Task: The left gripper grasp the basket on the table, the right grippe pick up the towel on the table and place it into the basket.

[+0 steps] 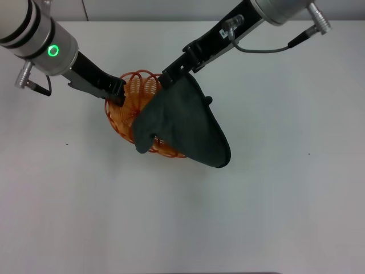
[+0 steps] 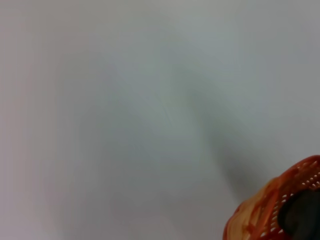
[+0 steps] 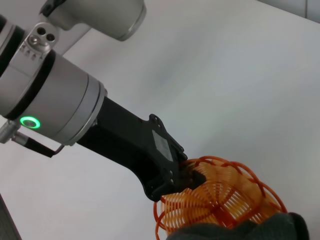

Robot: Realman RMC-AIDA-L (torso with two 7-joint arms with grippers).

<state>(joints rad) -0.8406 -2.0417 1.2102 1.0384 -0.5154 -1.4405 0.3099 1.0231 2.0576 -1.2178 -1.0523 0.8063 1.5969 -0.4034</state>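
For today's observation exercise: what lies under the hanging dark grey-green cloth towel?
Under the dark grey-green cloth towel, held by the right gripper, sits the oval orange wire basket, gripped at its rim by the left gripper. The basket's right half and the white table beneath are covered.

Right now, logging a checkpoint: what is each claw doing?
Left claw: closed on the basket rim.
Right claw: closed on the towel, hanging over the basket.
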